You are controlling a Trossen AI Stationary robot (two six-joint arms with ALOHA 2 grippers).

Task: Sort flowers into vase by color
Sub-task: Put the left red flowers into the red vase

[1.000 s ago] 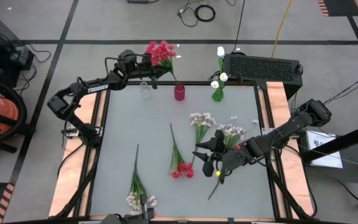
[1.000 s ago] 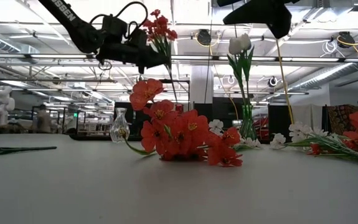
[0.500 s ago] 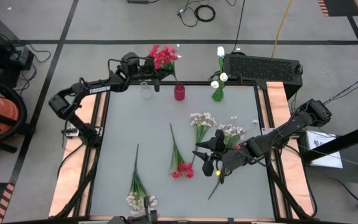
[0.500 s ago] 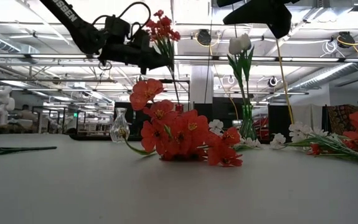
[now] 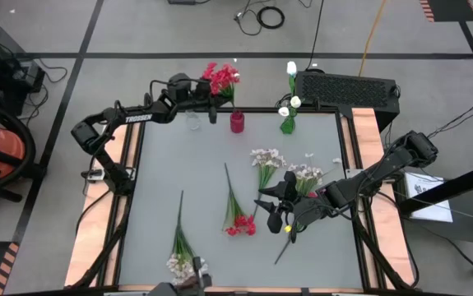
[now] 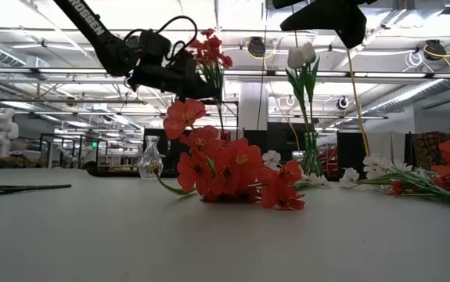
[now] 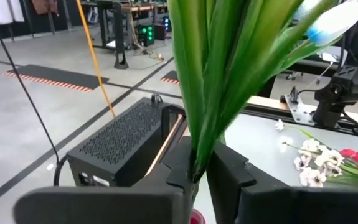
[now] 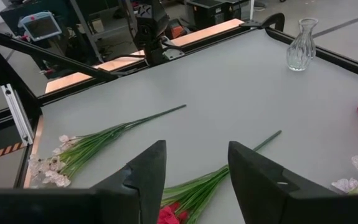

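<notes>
A red-bloomed artificial flower stem (image 5: 220,78) is being gripped by the closed left pincer (image 5: 210,95) above the red vase (image 5: 237,122) at the grey surface's (image 5: 178,177) far edge. "TROSSEN" is showing on that arm. The right pincer (image 8: 194,174) is hovering open over mid-surface.

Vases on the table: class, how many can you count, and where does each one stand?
3, all along the far edge: a clear glass vase nearest the left arm, a red vase in the middle, a green vase holding white tulips.

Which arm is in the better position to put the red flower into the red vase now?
Left. The left gripper is shut on the red flower and holds it beside the red vase at the table's far edge. The right gripper is open and empty, high over the loose flowers mid-table.
</notes>
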